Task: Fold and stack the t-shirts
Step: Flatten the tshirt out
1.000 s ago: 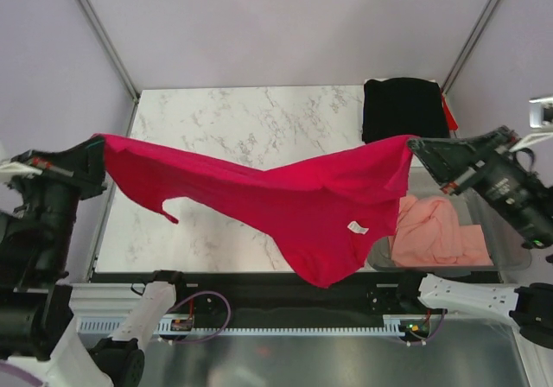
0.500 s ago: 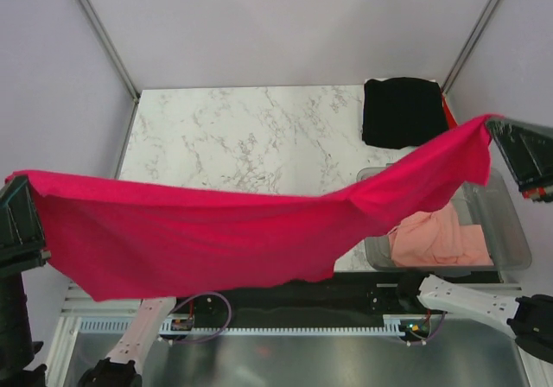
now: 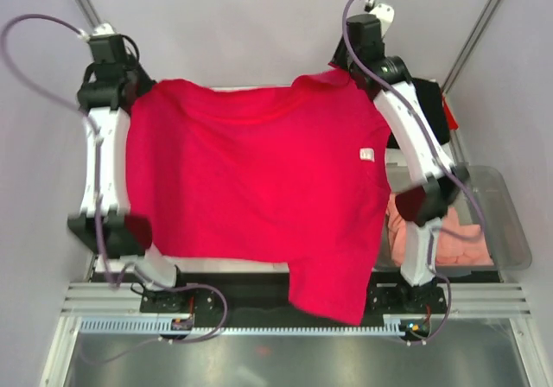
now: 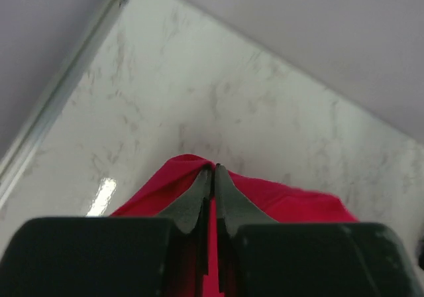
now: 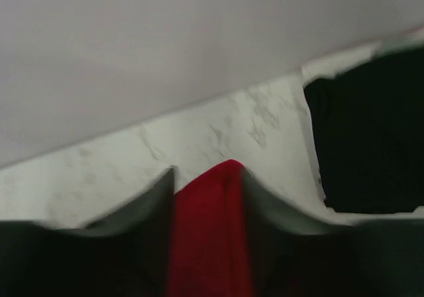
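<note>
Judging progress: roughly one shirt of three looks done. The black t-shirt [image 5: 368, 131] sits as a dark rectangle at the far right corner of the tabletop [image 4: 232, 98], apparently folded. The salmon-pink t-shirt [image 3: 449, 236] lies crumpled in the clear bin [image 3: 510, 240] by the near right corner, untouched. The crimson red t-shirt [image 3: 251, 180] is unfolded and spread wide over most of the tabletop; its lower part spills past the near edge, with one flap hanging lowest toward the near right.

Left gripper [image 4: 212, 178]: fingers pressed together on a pinch of red cloth, close to the far left corner. Right gripper [image 5: 205, 181]: jaws half open around a thicker bunch of the same cloth along the far edge, just left of the black t-shirt.

The cloth hangs above the marble. Folding the red, then the pink, and stacking all remain.
</note>
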Robot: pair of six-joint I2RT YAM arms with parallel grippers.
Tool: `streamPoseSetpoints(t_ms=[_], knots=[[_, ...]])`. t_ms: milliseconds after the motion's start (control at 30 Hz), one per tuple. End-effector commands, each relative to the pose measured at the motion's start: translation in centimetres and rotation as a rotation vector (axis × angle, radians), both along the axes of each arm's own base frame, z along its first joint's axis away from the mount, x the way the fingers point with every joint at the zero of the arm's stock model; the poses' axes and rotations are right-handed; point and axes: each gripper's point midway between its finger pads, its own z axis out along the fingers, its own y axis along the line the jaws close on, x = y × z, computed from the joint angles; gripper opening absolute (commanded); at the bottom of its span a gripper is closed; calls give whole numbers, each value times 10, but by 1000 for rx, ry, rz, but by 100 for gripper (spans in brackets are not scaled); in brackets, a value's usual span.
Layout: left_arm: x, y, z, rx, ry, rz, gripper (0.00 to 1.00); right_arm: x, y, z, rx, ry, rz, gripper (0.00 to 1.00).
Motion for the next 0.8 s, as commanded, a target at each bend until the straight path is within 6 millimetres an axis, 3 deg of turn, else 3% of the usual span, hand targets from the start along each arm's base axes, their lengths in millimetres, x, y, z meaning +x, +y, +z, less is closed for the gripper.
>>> streamPoseSetpoints(t_ms=[0,33,67,100,133,167,200,233,267,300,333,367,400,433,500,533,567,600,633,700,733,767], knots=[[28,21,-112,-162,299,-66,11,56,-15,-113,90,253,51,94],[41,30,-145,-205,367,-83,26,62,-5,-111,109,249,117,98],[47,27,-160,-241,396,-115,63,65,-4,-117,100,256,130,98],[47,21,-172,-282,422,-150,69,67,-1,-113,90,239,149,98],[48,22,-184,-293,447,-146,78,64,0,-128,84,268,160,98],[47,22,-190,-300,454,-135,80,61,3,-131,88,270,180,98],[41,21,-204,-309,484,-126,80,56,2,-110,96,209,189,98],[41,23,-206,-300,474,-117,80,48,0,-135,86,259,188,98],[36,23,-201,-296,461,-113,80,41,1,-136,90,260,197,98],[27,22,-212,-301,488,-103,80,32,-2,-117,102,208,202,98],[23,20,-214,-303,488,-103,79,22,-3,-145,98,266,203,98],[17,19,-201,-294,447,-106,79,15,1,-148,102,269,216,98],[6,16,-215,-307,476,-103,79,6,4,-137,116,231,231,98],[1,13,-218,-309,473,-106,78,-4,4,-164,114,283,233,98],[-15,8,-225,-316,460,-102,78,-18,22,-173,118,290,284,98],[-22,7,-228,-319,459,-96,78,-28,27,-196,115,338,294,98],[-25,8,-231,-319,446,-83,78,-36,39,-205,118,362,320,98],[-41,6,-243,-325,469,-69,77,-42,50,-213,133,380,356,98],[-48,6,-249,-325,475,-48,77,-53,56,-235,138,429,368,98],[-71,13,-262,-331,470,26,77,-75,76,-252,143,476,405,98],[-79,18,-265,-338,461,59,77,-91,77,-274,129,527,398,98],[-86,20,-267,-369,445,83,76,-109,90,-285,138,560,403,98]])
